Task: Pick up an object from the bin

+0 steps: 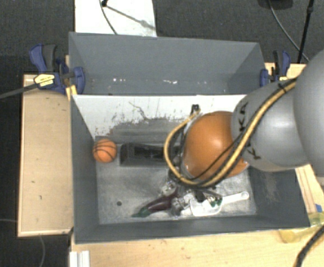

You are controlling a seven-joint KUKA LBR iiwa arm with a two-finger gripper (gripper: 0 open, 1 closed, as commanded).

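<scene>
Whether the pincer (179, 196) is apart or together cannot be told. It hangs over a dark maroon, green-tipped long object (152, 206), touching a white plastic piece (220, 201). Black lettering (243, 128) on the arm is unreadable.

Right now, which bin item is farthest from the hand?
The orange ball by the left wall. The black block lies closer; the dark piece and white piece sit at the hand.
</scene>
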